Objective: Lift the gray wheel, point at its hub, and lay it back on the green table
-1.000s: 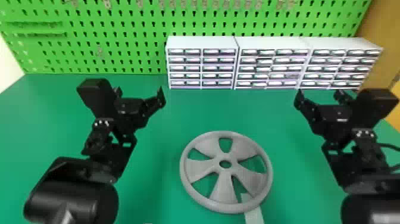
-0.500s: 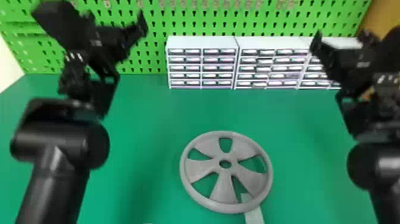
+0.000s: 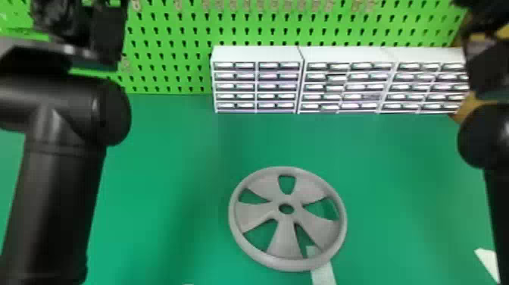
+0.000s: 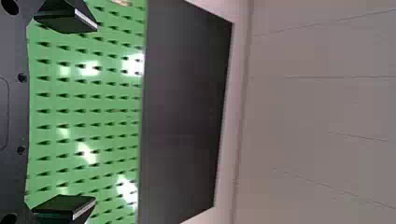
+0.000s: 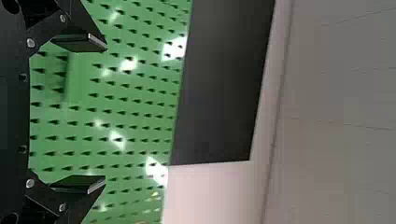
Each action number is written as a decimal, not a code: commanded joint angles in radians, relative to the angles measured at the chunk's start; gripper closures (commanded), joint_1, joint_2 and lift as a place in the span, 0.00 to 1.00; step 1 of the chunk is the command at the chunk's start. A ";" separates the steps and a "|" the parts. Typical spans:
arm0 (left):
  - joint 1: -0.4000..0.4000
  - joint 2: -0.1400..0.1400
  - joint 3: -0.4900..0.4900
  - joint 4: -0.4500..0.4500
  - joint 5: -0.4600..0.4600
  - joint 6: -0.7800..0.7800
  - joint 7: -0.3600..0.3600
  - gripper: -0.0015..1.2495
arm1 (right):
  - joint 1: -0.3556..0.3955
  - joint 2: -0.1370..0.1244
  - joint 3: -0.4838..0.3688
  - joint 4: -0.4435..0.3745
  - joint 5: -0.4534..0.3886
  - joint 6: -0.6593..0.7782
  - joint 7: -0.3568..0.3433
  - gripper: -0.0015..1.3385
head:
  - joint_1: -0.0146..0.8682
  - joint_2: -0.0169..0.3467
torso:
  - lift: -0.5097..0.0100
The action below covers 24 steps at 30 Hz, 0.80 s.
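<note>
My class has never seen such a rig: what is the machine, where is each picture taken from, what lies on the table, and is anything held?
It is a robot with two black arms. The head view looks down from its head; each wrist view comes from a camera on that arm, turned sideways. On the green table lies a gray wheel, partly over a pale strip. White drawers stand farther back, before a green pegboard. The left gripper and right gripper are open and hold nothing.
</note>
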 commanded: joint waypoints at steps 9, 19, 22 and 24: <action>-0.169 -0.002 -0.026 0.006 0.002 -0.088 0.014 0.00 | -0.196 -0.021 0.058 0.022 0.018 -0.085 -0.008 0.21 | 0.80 0.18 | 0.80; -0.291 0.000 -0.036 0.005 -0.004 -0.120 0.014 0.00 | -0.339 -0.047 0.091 0.024 0.031 -0.117 -0.021 0.21 | 0.80 0.18 | 0.80; -0.325 0.000 -0.047 0.005 -0.006 -0.138 0.014 0.00 | -0.371 -0.044 0.109 0.027 0.041 -0.129 -0.031 0.21 | 0.80 0.18 | 0.80; -0.344 0.000 -0.053 0.003 -0.013 -0.145 0.014 0.00 | -0.386 -0.044 0.118 0.031 0.045 -0.141 -0.037 0.21 | 0.80 0.18 | 0.80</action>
